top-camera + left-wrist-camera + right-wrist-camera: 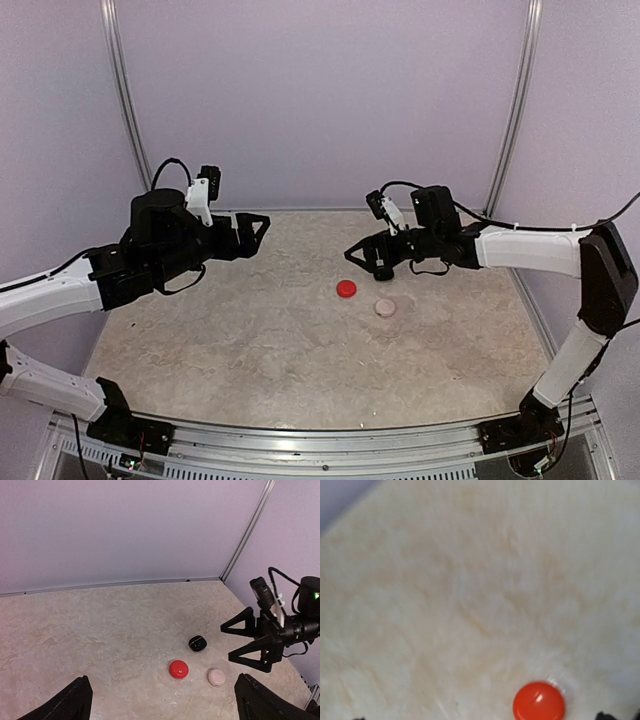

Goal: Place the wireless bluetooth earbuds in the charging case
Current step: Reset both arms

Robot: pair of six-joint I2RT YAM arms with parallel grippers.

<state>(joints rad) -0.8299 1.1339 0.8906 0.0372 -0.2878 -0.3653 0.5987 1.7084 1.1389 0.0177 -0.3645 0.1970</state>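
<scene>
Three round charging cases lie on the mottled beige table (250, 340), all in its right half. The red case (346, 289) sits nearest the middle, and the pale pinkish case (386, 308) is just beside it, apart and slightly nearer the arm bases. The left wrist view also shows a black case (197, 643), farther from that camera than the red case (178, 669) and the pale one (216, 677). The three form a loose triangle, none touching another. Whether any earbuds sit inside them cannot be told; the cases are closed.

The right gripper (352, 257) reaches in from the right with its jaws spread wide and nothing held between them. In the left wrist view its two black triangular fingers (239, 625) point toward the black case, which lies near their tips but apart from them. From above, the red case lies just nearer the bases than those fingertips, and the pale case lies below the wrist behind them. In the blurred right wrist view, the red case (539, 701) lies low and right of centre on bare table.

The left gripper (265, 226) hangs over the left half of the table, well apart from all three cases. Its jaws are also wide apart, with one finger (75, 700) at each lower corner of its own view.
</scene>
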